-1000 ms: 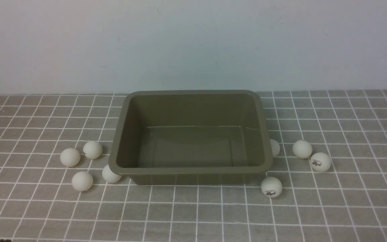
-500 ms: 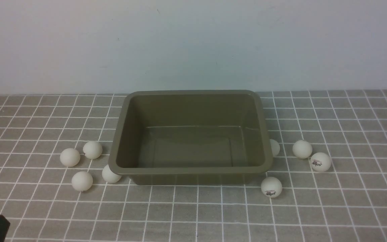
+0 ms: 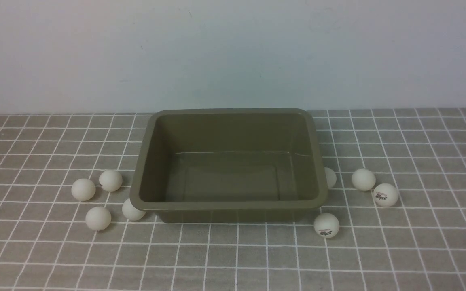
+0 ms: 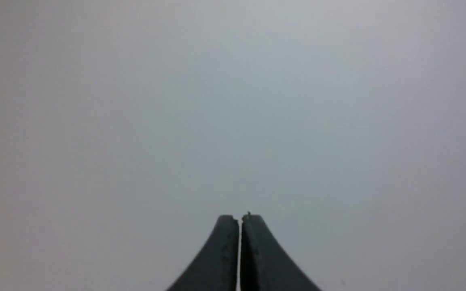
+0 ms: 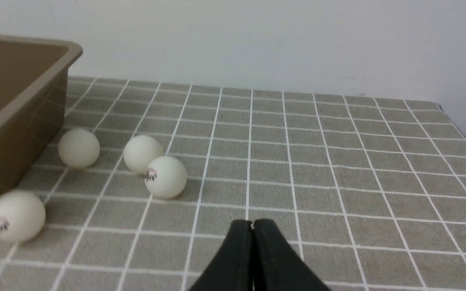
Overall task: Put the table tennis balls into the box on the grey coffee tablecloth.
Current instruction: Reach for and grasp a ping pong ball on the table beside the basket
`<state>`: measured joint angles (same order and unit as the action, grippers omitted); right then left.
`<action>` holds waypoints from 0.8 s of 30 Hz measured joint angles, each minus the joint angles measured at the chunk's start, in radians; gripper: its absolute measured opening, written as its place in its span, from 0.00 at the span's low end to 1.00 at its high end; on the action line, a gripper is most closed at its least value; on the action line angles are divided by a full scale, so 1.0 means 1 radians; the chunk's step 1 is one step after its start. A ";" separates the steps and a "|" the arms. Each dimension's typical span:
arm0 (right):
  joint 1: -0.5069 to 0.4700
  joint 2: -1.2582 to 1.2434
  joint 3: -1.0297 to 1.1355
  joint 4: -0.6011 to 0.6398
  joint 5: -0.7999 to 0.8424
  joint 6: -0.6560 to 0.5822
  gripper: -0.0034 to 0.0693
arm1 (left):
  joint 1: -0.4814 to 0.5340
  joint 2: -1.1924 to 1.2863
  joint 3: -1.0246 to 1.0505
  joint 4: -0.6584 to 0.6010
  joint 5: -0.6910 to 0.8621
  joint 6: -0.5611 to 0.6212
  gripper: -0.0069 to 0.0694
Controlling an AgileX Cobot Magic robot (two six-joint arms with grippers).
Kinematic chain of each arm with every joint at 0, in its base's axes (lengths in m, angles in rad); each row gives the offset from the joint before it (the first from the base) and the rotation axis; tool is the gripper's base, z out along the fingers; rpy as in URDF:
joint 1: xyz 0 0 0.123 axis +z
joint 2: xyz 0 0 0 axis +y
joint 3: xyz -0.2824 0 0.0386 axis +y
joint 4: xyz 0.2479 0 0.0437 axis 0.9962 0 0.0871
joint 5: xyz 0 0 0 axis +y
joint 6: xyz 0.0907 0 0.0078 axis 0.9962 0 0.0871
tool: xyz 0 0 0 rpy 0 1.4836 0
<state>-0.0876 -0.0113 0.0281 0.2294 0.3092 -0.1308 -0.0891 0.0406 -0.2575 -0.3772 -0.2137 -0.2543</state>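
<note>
The olive-brown box [image 3: 148, 161] stands empty in the middle of the grey coffee tablecloth [image 3: 237, 254]. Several white table tennis balls lie on the cloth to its left, among them one ball [image 3: 83, 189] and another [image 3: 98, 218]. Several more lie to its right, two with dark logos [image 3: 326, 225] [image 3: 386, 195]. Neither gripper shows in the front view. My left gripper [image 4: 240, 218] is shut and empty, facing only blank grey. My right gripper [image 5: 252, 222] is shut and empty, low over the cloth, with a logo ball [image 5: 165, 177] ahead of it and the box [image 5: 22, 105] beyond.
A pale wall [image 3: 233, 52] rises right behind the cloth's far edge. In the right wrist view the cloth's edge [image 5: 459, 129] runs along one side. One ball [image 3: 330, 177] sits partly hidden behind the box's right rim.
A dark piece of the left arm showed at the front view's lower left corner half a second ago and has left it. Box and balls lie where they were.
</note>
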 joint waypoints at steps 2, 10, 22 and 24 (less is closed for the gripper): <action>0.010 0.000 0.001 0.218 -0.127 0.122 0.03 | 0.000 0.182 -0.274 0.136 0.399 0.018 0.08; 0.016 0.000 0.001 0.754 -0.412 0.223 0.03 | 0.000 0.732 -0.612 0.265 1.138 0.167 0.08; 0.019 0.000 -0.015 0.974 -0.486 0.148 0.03 | 0.000 1.272 -0.614 0.273 1.035 0.289 0.08; 0.019 0.000 -0.072 0.865 -0.349 0.094 0.03 | 0.000 1.308 -0.614 0.273 0.994 0.290 0.08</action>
<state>-0.0684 -0.0113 -0.0439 1.0941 -0.0397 -0.0367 -0.0891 1.3484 -0.8716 -0.1043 0.7800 0.0356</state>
